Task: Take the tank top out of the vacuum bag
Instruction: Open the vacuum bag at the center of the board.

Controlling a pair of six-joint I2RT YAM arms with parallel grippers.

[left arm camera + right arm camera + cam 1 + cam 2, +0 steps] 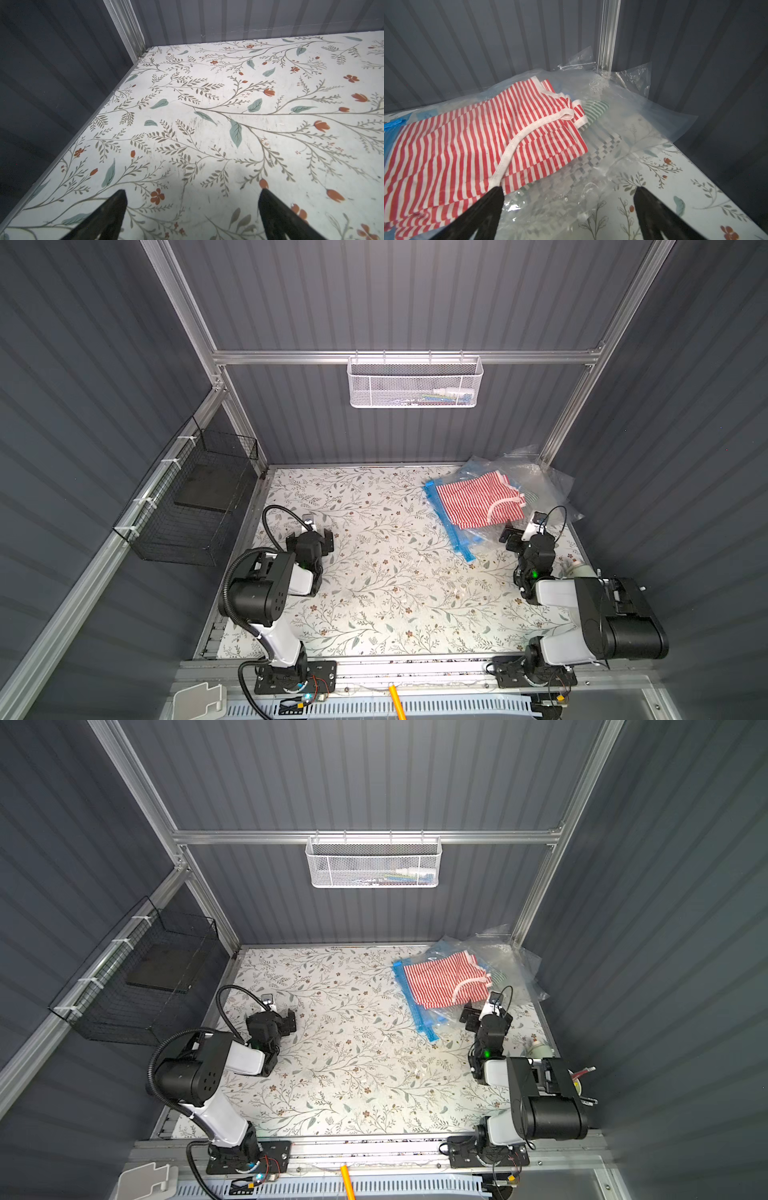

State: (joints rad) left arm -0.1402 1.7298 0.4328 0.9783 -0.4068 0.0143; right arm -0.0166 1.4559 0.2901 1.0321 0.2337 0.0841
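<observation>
On floral counter, far right corner: noting striped tank top lying with vacuum bag, inside or atop unclear. Hovering right gripper just beside its edge, jaws spread, empty; left gripper likewise spread, well apart. Advising pinching fabric only, pinning bag meanwhile.

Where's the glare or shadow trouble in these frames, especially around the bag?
In both top views: a washed-out bright patch on the metal rail along the table's front edge, and the clear bag hard to read against the wall. Right wrist view: white glints on the bag's creases, striped top sharp and evenly lit. Left wrist view: soft shadow on the table by the open left gripper, whose fingers are plain black.
</observation>
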